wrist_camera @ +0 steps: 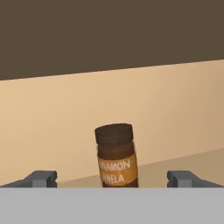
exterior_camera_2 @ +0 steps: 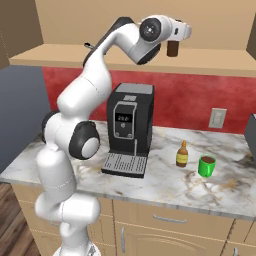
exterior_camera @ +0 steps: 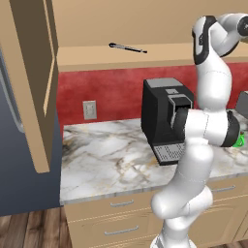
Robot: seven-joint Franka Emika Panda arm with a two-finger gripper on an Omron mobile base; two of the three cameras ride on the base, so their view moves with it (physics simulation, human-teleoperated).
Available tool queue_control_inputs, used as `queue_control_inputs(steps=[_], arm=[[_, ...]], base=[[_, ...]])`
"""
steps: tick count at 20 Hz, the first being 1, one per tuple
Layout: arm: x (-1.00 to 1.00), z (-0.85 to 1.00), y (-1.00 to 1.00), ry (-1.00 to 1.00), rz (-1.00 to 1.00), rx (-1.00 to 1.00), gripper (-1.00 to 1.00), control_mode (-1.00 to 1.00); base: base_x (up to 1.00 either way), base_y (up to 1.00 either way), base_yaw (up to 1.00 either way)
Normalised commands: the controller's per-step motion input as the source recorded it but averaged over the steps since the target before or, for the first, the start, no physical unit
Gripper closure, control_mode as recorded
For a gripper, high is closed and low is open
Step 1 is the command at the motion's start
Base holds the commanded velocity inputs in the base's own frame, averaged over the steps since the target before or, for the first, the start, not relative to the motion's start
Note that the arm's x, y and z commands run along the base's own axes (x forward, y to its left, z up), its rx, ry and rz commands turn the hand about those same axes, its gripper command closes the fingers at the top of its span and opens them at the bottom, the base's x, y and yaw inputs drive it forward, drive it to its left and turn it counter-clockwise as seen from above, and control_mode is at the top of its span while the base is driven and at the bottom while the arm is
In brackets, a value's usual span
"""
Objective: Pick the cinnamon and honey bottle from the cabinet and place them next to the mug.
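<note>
The cinnamon (wrist_camera: 116, 155), a dark brown jar with an orange label, stands upright on the cabinet shelf (exterior_camera_2: 125, 56). My gripper (wrist_camera: 113, 179) is open, and the jar sits just ahead of it, between the two fingertips (wrist_camera: 43, 178) and apart from both. From the right base view the cinnamon (exterior_camera_2: 172, 48) shows under my raised hand (exterior_camera_2: 175, 31). The honey bottle (exterior_camera_2: 182, 154) stands on the counter just left of the green mug (exterior_camera_2: 206, 165). A sliver of the mug (exterior_camera: 239, 141) peeks out behind my arm.
A black coffee machine (exterior_camera_2: 129, 125) stands on the marble counter (exterior_camera_2: 165, 185), left of the bottle. The cabinet door (exterior_camera: 31, 82) hangs open at the left. A thin dark utensil (exterior_camera: 127, 47) lies on the shelf. Drawers (exterior_camera: 121, 203) run below the counter.
</note>
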Motion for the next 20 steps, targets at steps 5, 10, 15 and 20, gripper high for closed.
queue_control_inputs(steps=[5, 10, 15, 20], arm=[[0.61, -0.24, -0.24, 0.00, 0.01, 0.00, -1.00, -1.00], [0.37, -0.06, -0.08, 0.00, 0.00, 0.00, -1.00, -1.00], [0.10, 0.00, -0.01, 0.00, 0.00, 0.00, -1.00, -1.00], [0.41, -0.05, 0.00, 0.00, 0.00, 0.00, -1.00, -1.00]], base=[[0.00, 0.00, 0.00], [0.00, 0.00, 0.00], [0.00, 0.00, 0.00], [0.00, 0.00, 0.00]])
